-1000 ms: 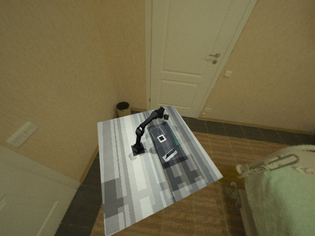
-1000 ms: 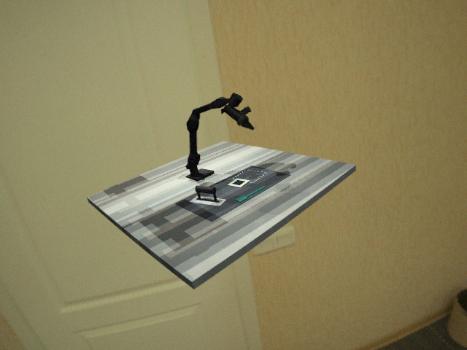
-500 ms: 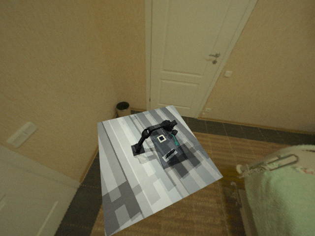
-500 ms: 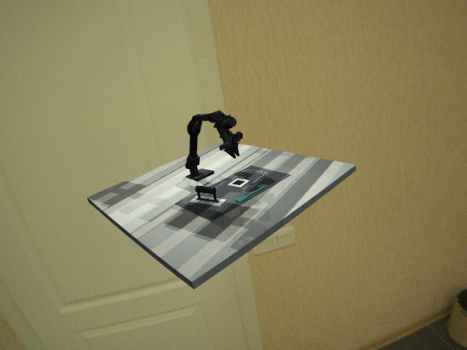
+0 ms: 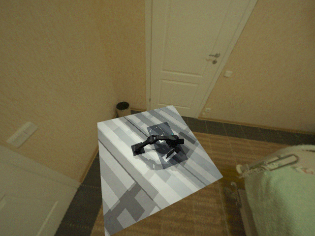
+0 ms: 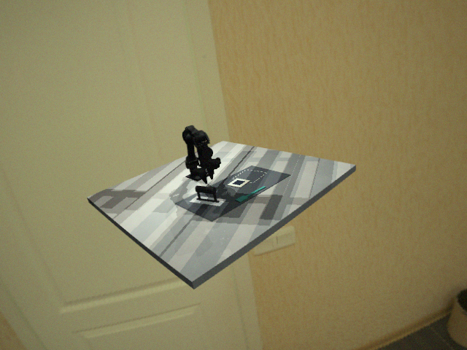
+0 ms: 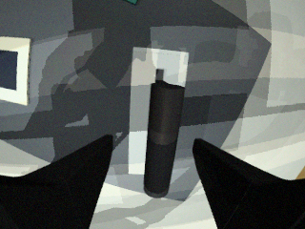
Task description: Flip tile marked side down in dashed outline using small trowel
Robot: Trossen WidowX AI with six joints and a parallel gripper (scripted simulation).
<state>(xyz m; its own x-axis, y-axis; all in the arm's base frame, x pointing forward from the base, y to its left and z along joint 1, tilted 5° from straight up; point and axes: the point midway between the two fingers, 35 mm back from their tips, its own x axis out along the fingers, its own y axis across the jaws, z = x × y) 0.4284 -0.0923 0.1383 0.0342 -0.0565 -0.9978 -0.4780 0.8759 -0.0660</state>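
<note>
A trowel (image 5: 171, 153) (image 6: 206, 190) (image 7: 164, 114) with a raised black bar handle and a flat pale plate lies on the dark mat (image 5: 166, 125) (image 6: 279, 175). My gripper (image 6: 208, 180) (image 7: 153, 143) is open and empty, pointing down a little above the handle. In the wrist view the handle shows between the fingertips. The cream tile (image 6: 238, 183) (image 7: 9, 71) lies flat with a dark square on its upper face. It is beside the dashed outline (image 6: 265, 173); whether they touch is unclear. In the top view the arm hides part of the tile.
A flat teal tool (image 5: 172, 133) (image 6: 252, 194) (image 7: 131, 1) with one wider end lies along the mat's edge, beyond the tile from the arm base (image 5: 137, 149). The striped table (image 5: 177, 189) (image 6: 150, 233) extends around the mat. The arm casts shadows over mat and table.
</note>
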